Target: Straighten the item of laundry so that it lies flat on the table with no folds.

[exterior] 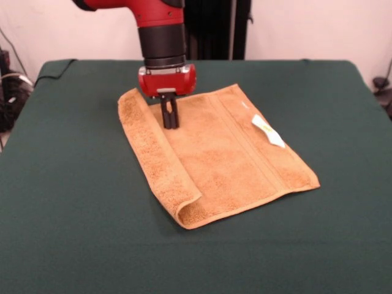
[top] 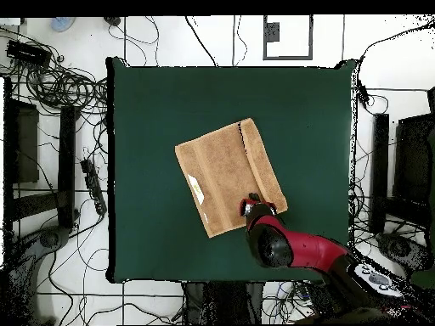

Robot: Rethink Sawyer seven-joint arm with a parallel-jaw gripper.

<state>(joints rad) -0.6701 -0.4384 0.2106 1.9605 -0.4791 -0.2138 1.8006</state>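
Hanging with jaws drawn together on nothing, the gripper (exterior: 169, 120) is set just inside the towel (exterior: 226, 153)'s folded-over long strip (exterior: 153, 156), running toward the camera

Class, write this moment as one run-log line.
gripper: shut, tips on towel | towel: one long edge folded over, white tag showing | table: green cloth | task: unfinished

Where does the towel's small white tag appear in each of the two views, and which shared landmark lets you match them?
Front view: the white tag lies on the towel, right of centre, near its right-hand band.
Overhead view: the tag lies left of centre, near the towel's lower-left edge.
Shared landmark: the folded-over strip along the towel's opposite long edge, where the gripper comes down.
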